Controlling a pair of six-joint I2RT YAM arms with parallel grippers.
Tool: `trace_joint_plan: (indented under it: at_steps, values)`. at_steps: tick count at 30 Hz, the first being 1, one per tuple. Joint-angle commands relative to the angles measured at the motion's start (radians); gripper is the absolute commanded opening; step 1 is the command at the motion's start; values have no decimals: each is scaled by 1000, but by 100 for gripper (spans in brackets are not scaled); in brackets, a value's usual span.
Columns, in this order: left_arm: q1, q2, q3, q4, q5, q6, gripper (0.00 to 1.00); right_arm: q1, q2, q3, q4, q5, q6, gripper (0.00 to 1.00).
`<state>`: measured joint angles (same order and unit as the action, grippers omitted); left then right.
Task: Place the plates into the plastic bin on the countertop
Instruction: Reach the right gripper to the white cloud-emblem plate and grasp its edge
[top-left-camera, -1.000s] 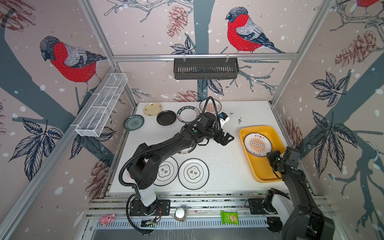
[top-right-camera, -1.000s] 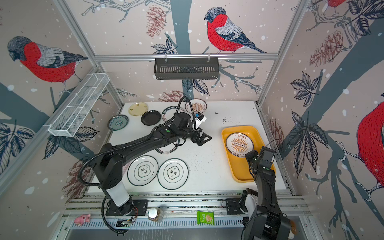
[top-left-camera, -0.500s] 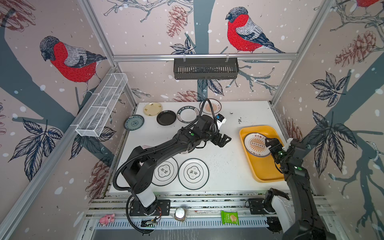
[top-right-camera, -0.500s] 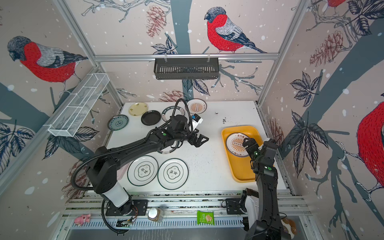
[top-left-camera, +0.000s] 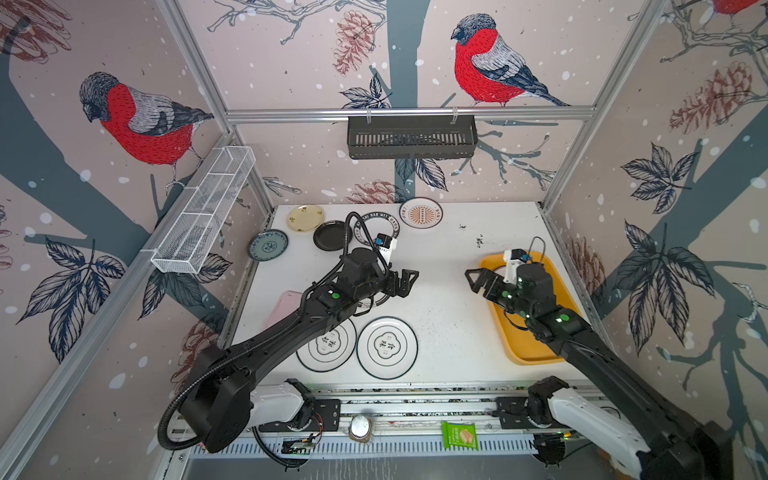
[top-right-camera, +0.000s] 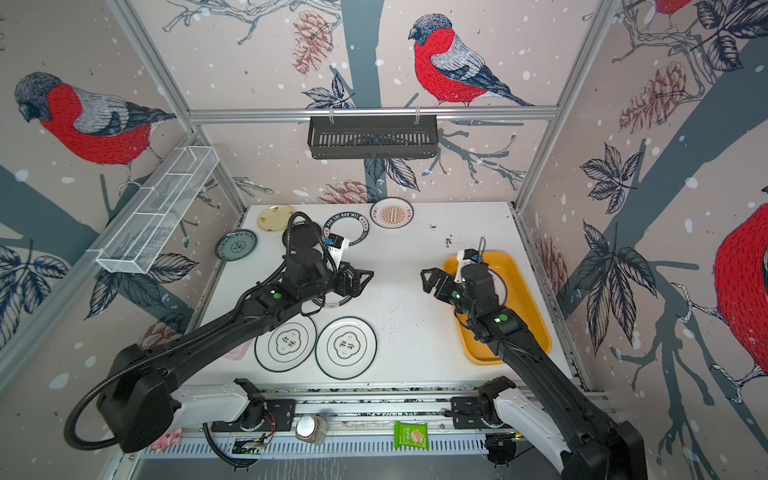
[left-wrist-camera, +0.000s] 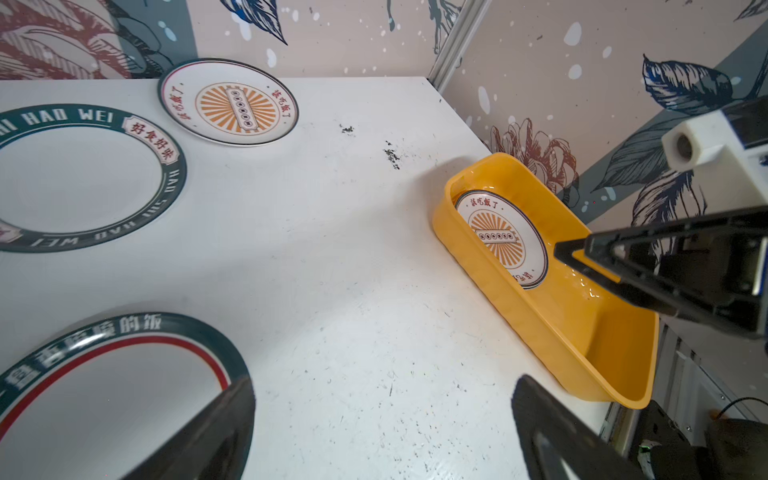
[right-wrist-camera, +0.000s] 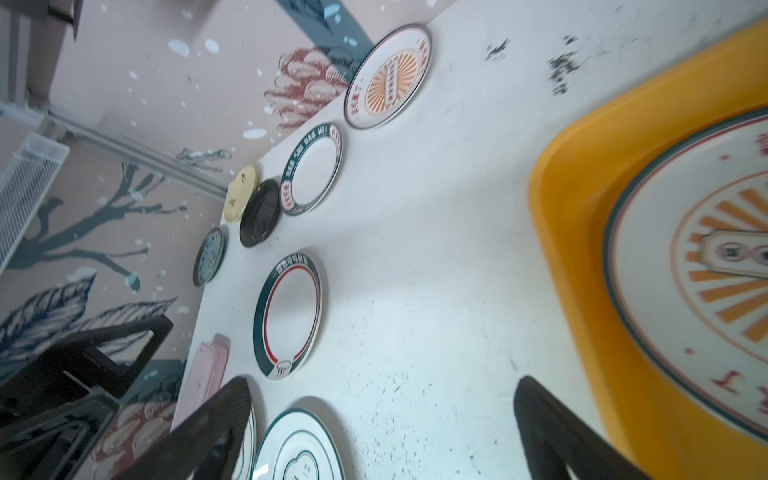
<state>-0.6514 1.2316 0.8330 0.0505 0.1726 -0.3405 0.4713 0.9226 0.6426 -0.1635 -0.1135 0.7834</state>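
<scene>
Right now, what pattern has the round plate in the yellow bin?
Plate: orange sunburst on white; best in left wrist view.

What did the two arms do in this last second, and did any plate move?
The right claw opened, apparently letting go of the sunburst plate in the yellow bin, and swung out toward the middle of the table. The left claw, open throughout, pulled back a little toward its own side. The other plates stayed put.
</scene>
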Motion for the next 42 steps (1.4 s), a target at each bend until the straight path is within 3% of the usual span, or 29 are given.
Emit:
trace_joint_plan:
  at_steps: [1, 6, 11, 17, 32, 42]
  values:
    - [2, -69, -51, -17, -113, -47, 97, 126, 76, 24, 18, 122, 21, 100]
    - [4, -190, -154, -60, -146, -111, 97, 306, 213, 23, 65, 112, 45, 100]
    - [4, -314, -240, -84, -151, -152, 97, 385, 308, -9, 135, 38, 61, 99]
    - [5, -396, -278, -134, -150, -175, 97, 454, 431, -38, 239, -42, 92, 89]
    - [5, -432, -302, -123, -119, -174, 97, 466, 630, -42, 349, -151, 117, 56]
    - [4, -427, -308, -114, -127, -179, 97, 449, 684, -20, 317, -165, 91, 31]
